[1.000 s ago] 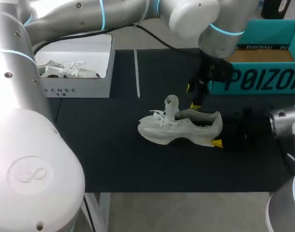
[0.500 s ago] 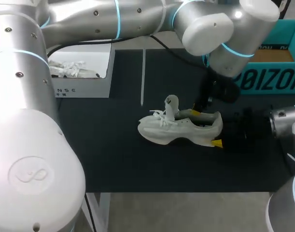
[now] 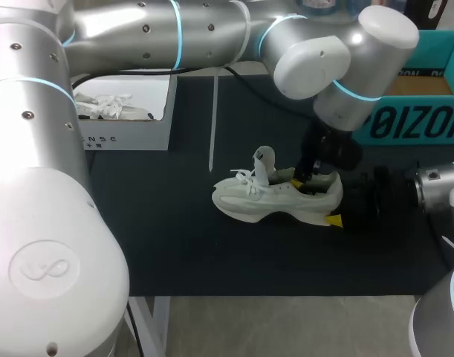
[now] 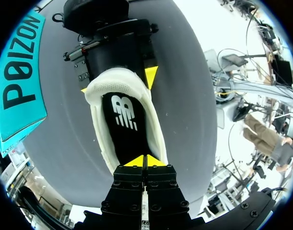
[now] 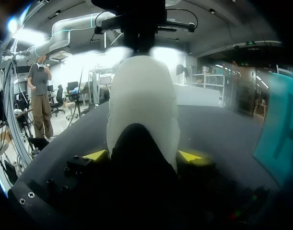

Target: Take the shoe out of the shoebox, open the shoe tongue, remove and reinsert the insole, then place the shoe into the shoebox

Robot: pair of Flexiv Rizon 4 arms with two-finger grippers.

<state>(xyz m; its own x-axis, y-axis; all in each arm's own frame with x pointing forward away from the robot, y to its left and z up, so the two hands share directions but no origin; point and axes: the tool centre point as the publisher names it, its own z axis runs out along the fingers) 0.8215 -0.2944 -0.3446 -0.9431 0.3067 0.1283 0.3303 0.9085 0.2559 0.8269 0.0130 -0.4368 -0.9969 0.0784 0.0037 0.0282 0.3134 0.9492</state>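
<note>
1. Surface: a dark mat (image 3: 174, 245) covers the table.
2. Left gripper (image 4: 146, 160): the jaws are pressed together with nothing visible between them. They sit at the mouth of the shoe (image 3: 271, 201), just over the black insole (image 4: 124, 124). Whether they touch the insole cannot be told.
3. Right gripper (image 5: 142, 155): its yellow tips clamp the shoe's heel from both sides, steadying it.
4. Shoe: pale, standing on its sole at the centre of the head frame, toe toward frame left, with the tongue (image 3: 264, 160) raised upright.
5. Surroundings: the teal shoebox (image 3: 412, 119) lies at upper right and a white box (image 3: 122, 137) at upper left.
6. Change: within the last second the left arm has descended from beside the teal shoebox to the shoe's collar, while the shoe and the right arm have kept their places. Judged from this, the tongue is open and insole removal is starting. The insole still lies inside the shoe.
</note>
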